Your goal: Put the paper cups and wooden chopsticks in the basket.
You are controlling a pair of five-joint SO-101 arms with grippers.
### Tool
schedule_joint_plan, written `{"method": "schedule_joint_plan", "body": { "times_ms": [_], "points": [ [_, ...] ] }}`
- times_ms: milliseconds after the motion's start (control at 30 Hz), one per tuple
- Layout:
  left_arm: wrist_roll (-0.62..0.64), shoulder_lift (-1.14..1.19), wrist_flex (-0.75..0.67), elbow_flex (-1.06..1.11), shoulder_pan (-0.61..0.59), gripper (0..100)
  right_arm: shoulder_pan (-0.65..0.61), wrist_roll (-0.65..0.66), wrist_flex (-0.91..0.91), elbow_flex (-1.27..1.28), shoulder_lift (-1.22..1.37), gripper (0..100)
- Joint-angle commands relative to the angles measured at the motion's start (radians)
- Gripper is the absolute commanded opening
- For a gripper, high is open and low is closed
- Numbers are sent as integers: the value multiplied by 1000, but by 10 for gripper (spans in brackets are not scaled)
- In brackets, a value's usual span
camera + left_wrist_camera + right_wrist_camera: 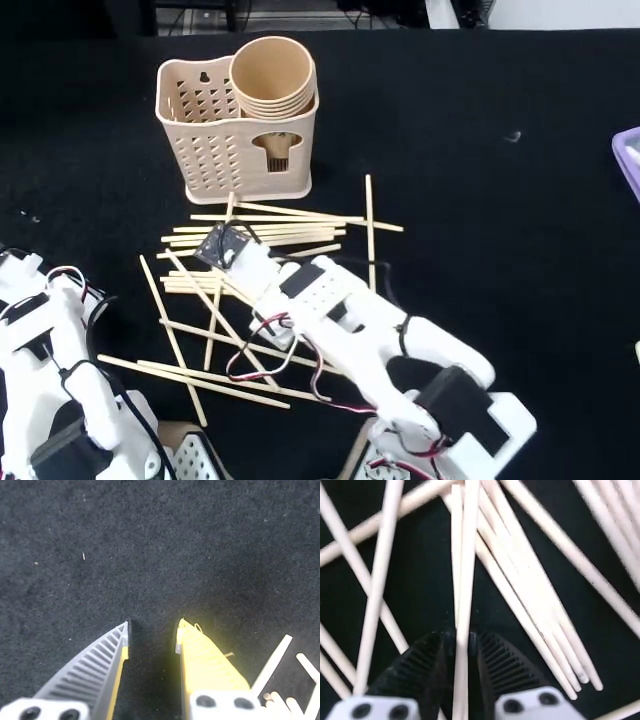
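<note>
The beige perforated basket (225, 140) stands at the back of the black table, with a stack of paper cups (273, 75) in its right compartment. Several wooden chopsticks (270, 228) lie scattered in front of it. My right gripper (226, 246) sits low over the pile's middle. In the right wrist view its black fingers (427, 665) are shut on one wooden chopstick (465, 580), which runs straight out between them; the right gripper (461, 639) has other sticks (520, 600) crossing just beyond. My left gripper (152, 625) is open over bare cloth, with chopstick ends (272, 664) beside it.
The left arm (50, 350) is folded at the table's near left corner. More loose chopsticks (190, 378) lie between the two arms. A purple tray's edge (628, 155) shows at the far right. The black cloth right of the basket is bare.
</note>
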Motion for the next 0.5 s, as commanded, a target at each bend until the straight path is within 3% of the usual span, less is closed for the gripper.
{"method": "schedule_joint_plan", "body": {
  "times_ms": [0,133,467],
  "points": [
    [9,-29,-14,-4,-7,162,-11,0,9,-35,-64,11],
    [9,-29,-14,-4,-7,162,-9,6,31,-48,-88,11],
    [9,-29,-14,-4,-7,162,-9,98,385,-412,-361,11]
  ]
}}
